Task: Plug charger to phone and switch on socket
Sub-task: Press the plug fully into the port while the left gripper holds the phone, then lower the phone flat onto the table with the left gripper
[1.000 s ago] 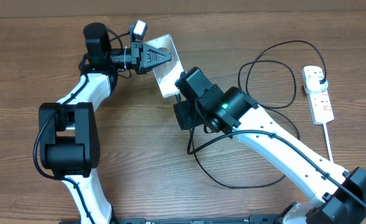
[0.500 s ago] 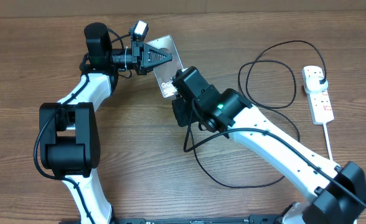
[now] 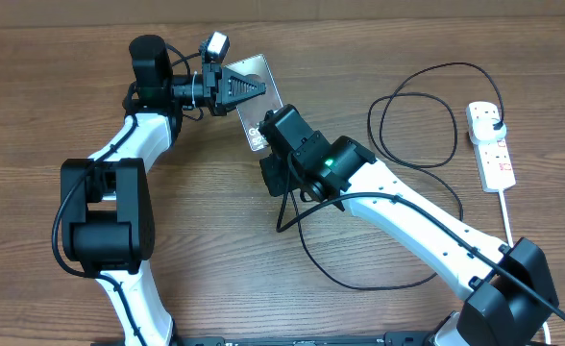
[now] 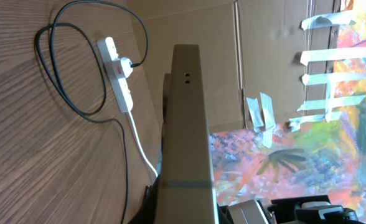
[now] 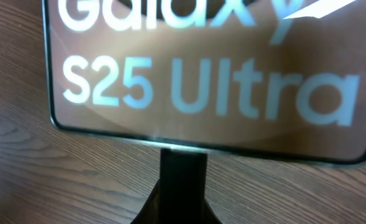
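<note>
Woodgrain table (image 3: 52, 77), cardboard wall (image 4: 264, 37) behind. Left gripper (image 3: 254, 86) clamps phone (image 3: 271, 69); right gripper (image 3: 266, 132) state unclear.

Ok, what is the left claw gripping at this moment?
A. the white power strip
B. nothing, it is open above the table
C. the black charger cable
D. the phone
D: in the overhead view the left claw is closed on the phone, and the left wrist view shows the phone's thin edge running up its middle.
</note>
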Robot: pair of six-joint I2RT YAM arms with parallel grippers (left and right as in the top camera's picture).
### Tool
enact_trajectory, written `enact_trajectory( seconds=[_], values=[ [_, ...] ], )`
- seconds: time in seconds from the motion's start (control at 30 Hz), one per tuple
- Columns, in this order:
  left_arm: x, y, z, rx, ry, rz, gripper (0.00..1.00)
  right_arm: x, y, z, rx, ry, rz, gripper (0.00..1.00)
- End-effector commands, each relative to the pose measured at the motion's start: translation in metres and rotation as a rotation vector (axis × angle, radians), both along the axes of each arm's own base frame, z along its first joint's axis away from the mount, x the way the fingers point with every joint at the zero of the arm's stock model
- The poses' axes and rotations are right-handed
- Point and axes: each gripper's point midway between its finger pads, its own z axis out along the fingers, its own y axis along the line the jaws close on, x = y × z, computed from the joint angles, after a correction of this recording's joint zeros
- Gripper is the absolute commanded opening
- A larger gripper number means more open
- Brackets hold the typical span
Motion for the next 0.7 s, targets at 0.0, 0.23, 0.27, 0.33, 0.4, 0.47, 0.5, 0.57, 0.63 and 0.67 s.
enact_trajectory(
  seconds=[0.0,0.23,0.27,0.33,0.4,0.47,0.5,0.57,0.63,0.67],
  values=[
    [-0.012,-0.014,0.003,-0.012,-0.035,-0.079,0.04,0.013,0.006,0.022,0.036,-0.063,-0.009,0.16],
    [-0.012,-0.016,0.006,-0.013,-0.085,-0.084,0.04,0.008,0.001,0.035,0.027,-0.053,-0.009,0.64],
    [-0.013,-0.017,0.007,-0.014,-0.091,-0.085,0.04,0.007,0.0,0.042,0.029,-0.055,-0.009,0.7],
    [-0.013,-0.019,0.009,-0.015,-0.119,-0.091,0.04,0.004,-0.003,0.06,0.037,-0.064,-0.009,0.83],
    [-0.015,-0.024,0.012,-0.016,-0.15,-0.098,0.04,0.0,-0.006,0.085,0.052,-0.079,-0.01,0.91],
    [-0.016,-0.031,0.014,-0.016,-0.178,-0.1,0.04,-0.005,-0.012,0.117,0.075,-0.108,-0.012,0.95],
    [-0.016,-0.036,0.015,-0.016,-0.194,-0.102,0.04,-0.007,-0.017,0.131,0.078,-0.128,-0.02,0.96],
    [-0.018,-0.048,0.017,-0.017,-0.209,-0.105,0.04,-0.009,-0.038,0.163,0.057,-0.198,-0.068,1.0],
    [-0.019,-0.062,0.018,-0.017,-0.214,-0.1,0.04,-0.011,-0.064,0.189,0.022,-0.265,-0.125,1.0],
    [-0.019,-0.069,0.018,-0.016,-0.215,-0.092,0.04,-0.014,-0.078,0.201,0.003,-0.296,-0.157,1.0]
  ],
)
